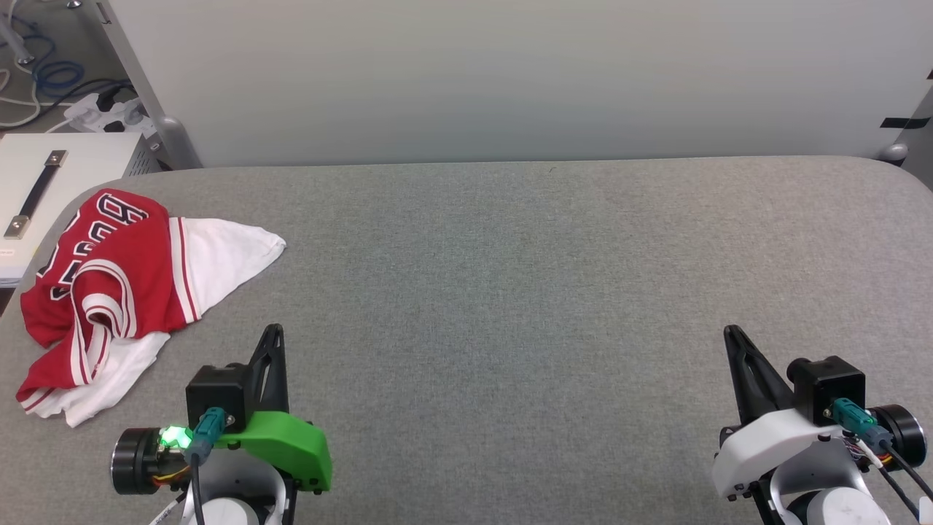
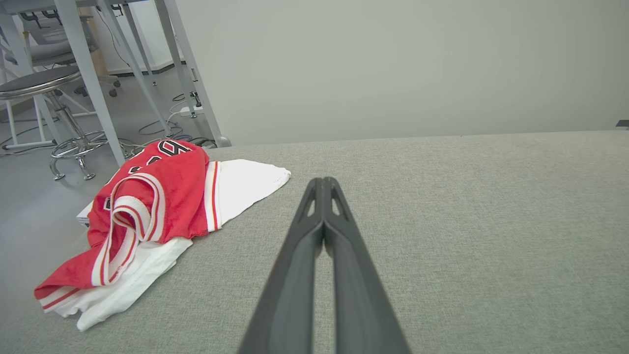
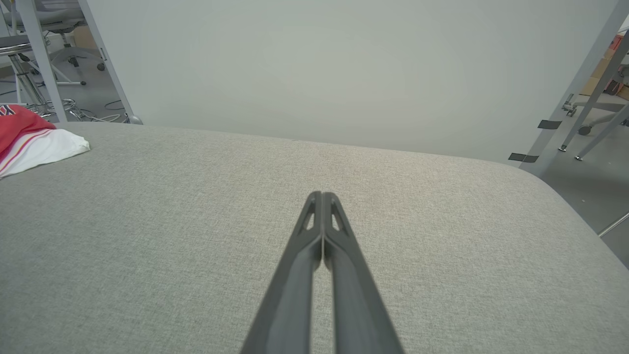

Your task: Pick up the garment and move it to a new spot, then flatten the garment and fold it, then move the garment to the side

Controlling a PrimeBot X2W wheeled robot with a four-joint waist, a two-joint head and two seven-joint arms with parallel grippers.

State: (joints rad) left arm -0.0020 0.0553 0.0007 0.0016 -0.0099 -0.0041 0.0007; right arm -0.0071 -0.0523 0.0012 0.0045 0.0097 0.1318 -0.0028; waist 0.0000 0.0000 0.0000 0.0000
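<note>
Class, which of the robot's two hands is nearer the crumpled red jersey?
The left hand, the one with the green cover, close to the jersey; the white-covered right hand sits far across the table.

Grey fabric-topped table [image 1: 510,277]; pale blank panel [image 1: 510,73] behind its far edge; off its far-left corner, power strip [image 1: 102,111] and blue cable [image 1: 55,73] on grey floor; stool [image 2: 42,81] beyond; white case [image 1: 73,157] just left.

Garment [image 1: 124,292] at left edge of table [image 1: 510,292]; left hand [image 1: 273,332] near it, right hand [image 1: 731,334] well apart.
</note>
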